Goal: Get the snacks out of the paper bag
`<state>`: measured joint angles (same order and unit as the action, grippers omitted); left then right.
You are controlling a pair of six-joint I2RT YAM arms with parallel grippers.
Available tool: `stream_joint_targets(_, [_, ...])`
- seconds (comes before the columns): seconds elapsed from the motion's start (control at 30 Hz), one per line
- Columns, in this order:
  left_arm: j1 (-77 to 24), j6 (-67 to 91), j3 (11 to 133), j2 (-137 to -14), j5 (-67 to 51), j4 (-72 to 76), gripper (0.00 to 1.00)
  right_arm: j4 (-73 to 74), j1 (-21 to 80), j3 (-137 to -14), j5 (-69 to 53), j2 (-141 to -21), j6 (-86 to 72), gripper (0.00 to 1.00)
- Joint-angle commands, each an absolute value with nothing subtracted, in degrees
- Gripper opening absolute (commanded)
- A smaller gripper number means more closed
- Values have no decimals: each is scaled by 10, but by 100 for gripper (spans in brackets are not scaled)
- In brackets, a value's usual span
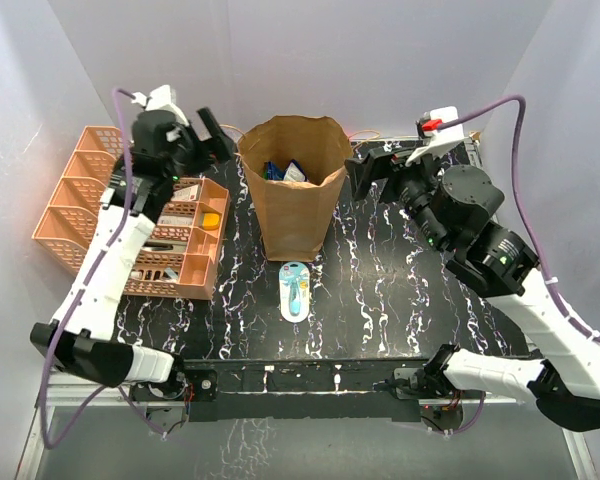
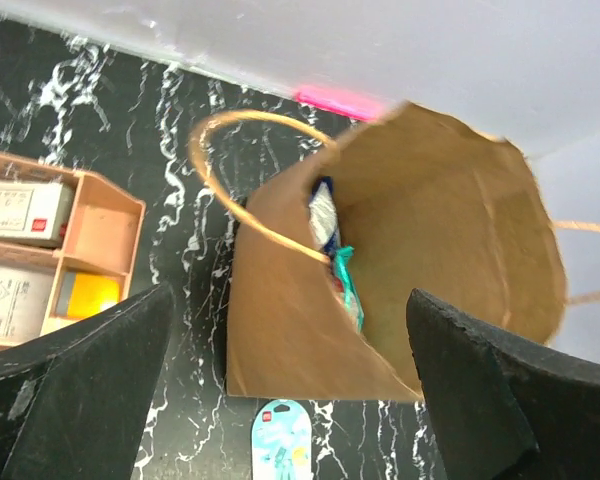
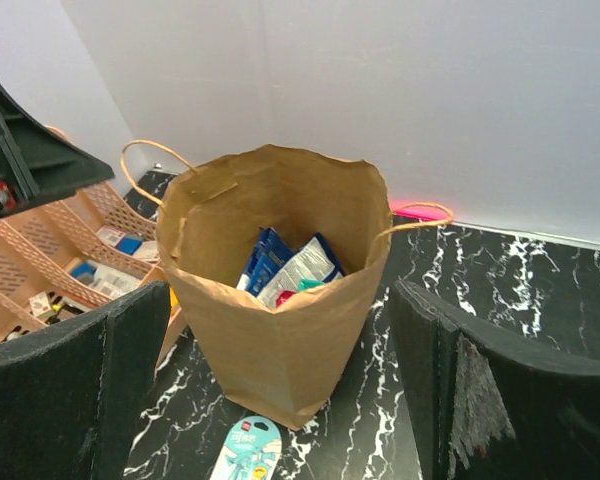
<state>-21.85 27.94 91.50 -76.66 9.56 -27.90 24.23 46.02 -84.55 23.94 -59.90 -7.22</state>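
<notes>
Several glossy flat snack packets [image 3: 285, 262] stand on edge inside the brown kraft paper bag [image 1: 295, 215], leaning against its left inner wall. They are dark blue with white print, one shows a silvery-white face, and a teal corner and a bit of red peek out below. The bag stands upright at the middle of the table [image 1: 410, 290], a black slab veined with white like marble. Its mouth is open and its creased walls taper toward the base. A twisted paper loop handle [image 2: 260, 114] arches out from each side.

The left hand [image 1: 218, 140] hangs just left of the bag's rim, its matte black fingers spread wide and holding nothing. The right hand [image 1: 365, 165] sits just right of the rim. It is also fully parted and empty, and its wedge-shaped fingers [image 3: 70, 400] frame the bag in the wrist view.

A white and light-blue oblong pack [image 1: 296, 290] lies flat on the table just in front of the bag. Peach-orange mesh trays [image 1: 80, 200] at the far left hold small boxes in some compartments.
</notes>
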Motion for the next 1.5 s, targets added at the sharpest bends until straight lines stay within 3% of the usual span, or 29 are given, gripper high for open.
stream_joint_targets(0.0, [-97,371,914,-780,-145,-280,98,269,461,-847,273,-581,-62,95])
stream_joint_targets(0.07, [-45,420,882,-781,-207,-235,98,275,461,-845,264,-574,-69,95])
stream_joint_targets(0.2, [5,534,811,-816,-344,-82,85,284,461,-837,253,-557,-83,95])
stream_joint_targets(0.47, [5,574,808,-870,-354,0,82,285,460,-834,238,-544,-105,95])
stream_joint_targets(0.7, [6,606,819,-911,-364,53,49,283,461,-838,230,-562,-109,95])
stream_joint_targets(1.03, [6,627,840,-937,-395,76,33,274,461,-851,231,-588,-102,95])
stream_joint_targets(1.17, [5,615,870,-950,-399,63,7,275,460,-853,261,-610,-94,96])
stream_joint_targets(1.23, [6,601,896,-961,-396,54,0,288,461,-863,302,-631,-96,96])
stream_joint_targets(1.37, [6,587,956,-990,-386,42,0,301,450,-889,344,-676,-95,99])
stream_joint_targets(1.47, [6,579,1004,-1016,-381,33,0,309,385,-917,304,-709,-114,99])
